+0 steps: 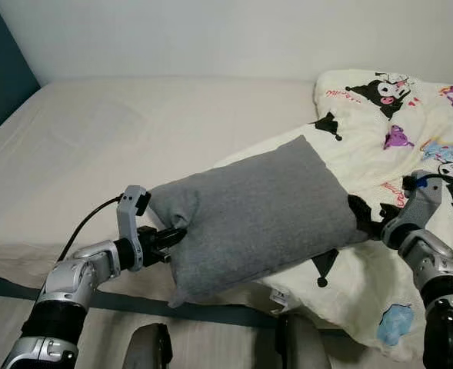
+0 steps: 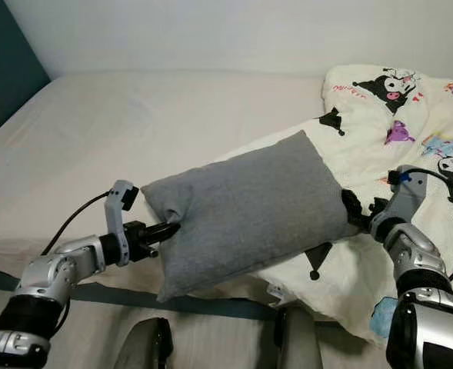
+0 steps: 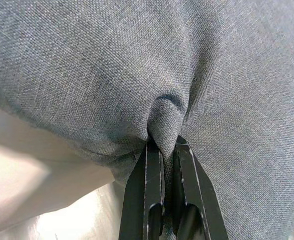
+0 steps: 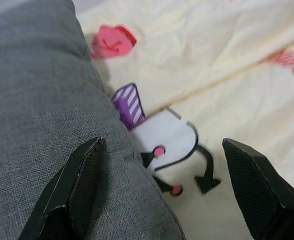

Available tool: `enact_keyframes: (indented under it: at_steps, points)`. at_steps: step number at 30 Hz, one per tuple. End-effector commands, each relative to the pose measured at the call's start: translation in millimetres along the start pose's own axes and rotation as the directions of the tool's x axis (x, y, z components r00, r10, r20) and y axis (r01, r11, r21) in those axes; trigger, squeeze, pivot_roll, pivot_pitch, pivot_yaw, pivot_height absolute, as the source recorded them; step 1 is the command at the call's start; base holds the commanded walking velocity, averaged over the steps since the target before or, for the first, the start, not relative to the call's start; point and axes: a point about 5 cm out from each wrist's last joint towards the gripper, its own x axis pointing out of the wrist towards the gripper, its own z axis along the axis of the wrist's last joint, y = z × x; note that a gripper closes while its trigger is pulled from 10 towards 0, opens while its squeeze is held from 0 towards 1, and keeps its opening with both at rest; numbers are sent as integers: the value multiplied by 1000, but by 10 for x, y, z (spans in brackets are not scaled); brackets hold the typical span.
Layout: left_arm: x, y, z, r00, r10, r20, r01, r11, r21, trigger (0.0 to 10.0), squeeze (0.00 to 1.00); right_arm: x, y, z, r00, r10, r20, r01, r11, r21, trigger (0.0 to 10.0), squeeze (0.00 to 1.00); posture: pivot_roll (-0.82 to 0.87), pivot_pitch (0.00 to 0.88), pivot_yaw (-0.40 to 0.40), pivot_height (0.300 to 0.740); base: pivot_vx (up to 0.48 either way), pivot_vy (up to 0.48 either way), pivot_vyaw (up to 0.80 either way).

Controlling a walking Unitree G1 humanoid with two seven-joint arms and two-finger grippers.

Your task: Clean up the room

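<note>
My left gripper [image 3: 162, 165] pinches small fold at end of grey pillow [image 1: 253, 211]; pillow lies across bed [image 1: 134, 146] edge, partly on cartoon-print duvet [image 1: 411, 138]. My right gripper [image 4: 161, 192] wide apart at other end, grasping nothing. Risk: thin pinch slips, pillow sags floorward; duvet may drag along.

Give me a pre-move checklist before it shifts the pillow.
1. Left gripper pinching pillow fabric: ok, fingers shut on a fold at its end.
2. Right gripper gripping pillow: not ok, fingers wide open, one on the pillow's edge, the other over the quilt.
3. Pillow off the bed: cannot tell; one end lies over the quilt.
4. Quilt caught by the right gripper: ok, not pinched.
5. Landing spot on mattress: ok, bare sheet beyond the pillow.
</note>
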Motion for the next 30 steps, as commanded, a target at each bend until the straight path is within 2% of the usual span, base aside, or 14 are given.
enact_keyframes:
  at_steps: [1,2,4,6,12,13,16,17,19,20,21,22,25,30]
  points:
    - [-84,84,-33,999,47,-26,-47,999,8,0,0,2,34,-171,997,11,-73,-8,999,34,10000,1000,161,256,40,578,0,0,0]
    - [-82,75,-18,999,44,-25,-44,999,14,0,0,23,143,-335,992,60,-113,-47,992,120,10000,1000,179,262,44,578,0,0,0]
    - [-81,72,-13,999,42,-25,-42,999,15,0,0,29,179,-379,990,76,-120,-58,988,144,10000,1000,179,262,44,578,0,0,0]
    - [-82,71,-2,999,41,-24,-40,999,18,0,0,39,251,-464,985,108,-136,-78,974,211,10000,1000,184,263,47,578,0,0,0]
    - [-78,74,12,999,39,-25,-39,999,22,0,0,49,367,-591,973,162,-164,-109,950,292,10000,1000,188,264,47,578,0,0,0]
    - [-62,67,14,999,37,-24,-36,999,22,0,0,64,460,-625,961,221,-168,-158,933,322,10000,1000,185,265,48,578,0,0,0]
    - [-50,62,15,999,35,-24,-35,999,21,0,0,74,524,-643,950,262,-168,-194,920,341,10000,1000,185,265,48,578,0,0,0]
    - [9,1,-5,1000,18,-16,-17,1000,14,0,0,121,739,-611,903,401,-153,-336,882,329,10000,1000,169,258,47,578,0,0,0]
    - [31,-27,-15,1000,9,-14,-9,1000,11,0,0,137,813,-585,883,447,-145,-386,866,318,10000,1000,169,258,47,578,0,0,0]
    - [60,-67,-31,1000,-2,-9,2,1000,2,0,0,156,889,-541,860,493,-132,-440,847,299,10000,831,159,253,44,578,0,0,0]
    - [60,-67,-31,1000,-2,-9,2,1000,2,0,0,156,889,-541,860,493,-132,-440,847,299,10000,831,159,253,44,578,0,0,0]
    - [89,-116,-56,1000,-12,-5,12,1000,-3,0,0,175,965,-479,837,537,-107,-491,823,285,10000,0,154,251,44,578,0,0,0]
    - [131,-200,-103,1000,-28,5,28,999,-19,0,0,192,1081,-388,795,602,-76,-568,782,255,10000,0,145,247,41,578,0,0,0]
    - [154,-264,-138,999,-22,31,23,999,-41,0,0,192,1162,-382,771,628,-102,-602,772,205,10000,0,128,241,39,578,0,0,0]
